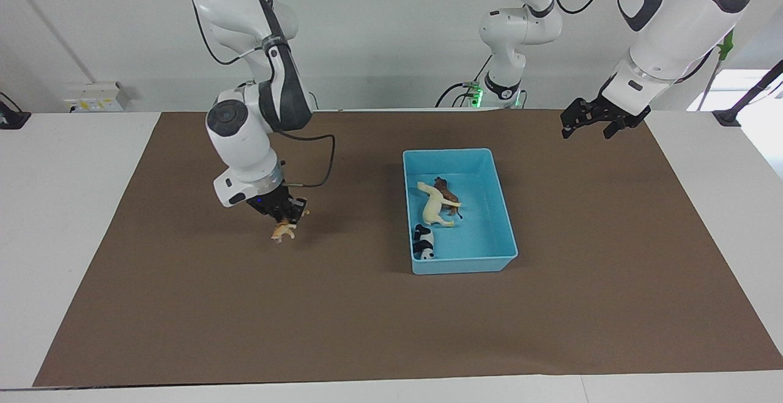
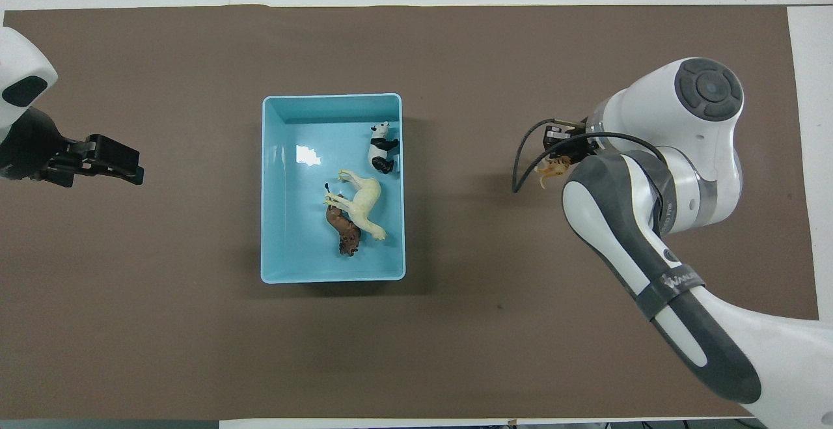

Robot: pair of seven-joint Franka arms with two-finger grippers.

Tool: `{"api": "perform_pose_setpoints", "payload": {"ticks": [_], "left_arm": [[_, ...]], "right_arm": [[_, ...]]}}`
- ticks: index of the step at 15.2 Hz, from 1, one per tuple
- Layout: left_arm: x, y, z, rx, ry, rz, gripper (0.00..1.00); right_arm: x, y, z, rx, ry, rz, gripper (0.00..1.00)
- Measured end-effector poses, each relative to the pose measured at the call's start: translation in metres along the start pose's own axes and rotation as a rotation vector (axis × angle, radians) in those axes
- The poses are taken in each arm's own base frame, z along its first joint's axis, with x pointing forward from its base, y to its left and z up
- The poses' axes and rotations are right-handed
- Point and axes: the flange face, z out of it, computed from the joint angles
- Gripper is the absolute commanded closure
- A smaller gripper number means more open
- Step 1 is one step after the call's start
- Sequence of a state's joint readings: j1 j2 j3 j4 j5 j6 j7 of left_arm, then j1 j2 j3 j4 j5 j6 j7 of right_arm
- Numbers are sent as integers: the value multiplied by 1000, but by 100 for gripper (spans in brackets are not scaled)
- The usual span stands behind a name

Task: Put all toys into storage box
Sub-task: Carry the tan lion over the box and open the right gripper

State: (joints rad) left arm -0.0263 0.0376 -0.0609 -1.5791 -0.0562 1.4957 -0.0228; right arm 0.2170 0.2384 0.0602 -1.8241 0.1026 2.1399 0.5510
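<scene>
The right gripper (image 1: 287, 218) is clamped on the spotted big cat (image 1: 282, 230), which hangs from its fingertips just clear of the brown mat (image 1: 367, 329), over the right arm's end of the table. In the overhead view the cat (image 2: 553, 168) sits at about three o'clock from the storage box (image 2: 268, 188), well apart from it. The light blue box lies near the middle of the mat with three toys lying in it: a cream horse (image 2: 361, 204), a brown animal (image 2: 343, 234) touching the horse at its six o'clock, and a panda (image 2: 381, 147) at the horse's one o'clock, against the box wall. The left gripper (image 1: 590, 123) waits with its jaws apart, raised over the mat's edge at the left arm's end, at about nine o'clock from the box in the overhead view.

Count: four toys, one box, two arms. Three toys are stowed and the fourth is in hand, so this looks like the last pick. The next move likely calls for carrying the cat across to the box, over its low wall and above a bare patch of floor, then letting go.
</scene>
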Motion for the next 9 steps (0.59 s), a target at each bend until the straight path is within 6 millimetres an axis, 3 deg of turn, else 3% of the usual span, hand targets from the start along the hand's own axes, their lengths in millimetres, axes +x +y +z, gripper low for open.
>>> {"api": "perform_pose_setpoints", "payload": {"ticks": [3,6,7,8,9], "left_arm": [[0,-1,0,0,0,-2,0],[0,-4,1,0,-3,-6,0],[0,-4,1,0,-3,-7,0],[0,-4,1,0,-3,-7,0],[0,-4,1,0,-3,-7,0]], "right_arm": [[-57,-110,-43,92,32,84,100],[-131,-198,-42,175,42,120,100],[-149,-218,-38,188,37,117,26],[-164,-235,-33,193,30,105,0],[-173,-247,-26,180,27,82,0]]}}
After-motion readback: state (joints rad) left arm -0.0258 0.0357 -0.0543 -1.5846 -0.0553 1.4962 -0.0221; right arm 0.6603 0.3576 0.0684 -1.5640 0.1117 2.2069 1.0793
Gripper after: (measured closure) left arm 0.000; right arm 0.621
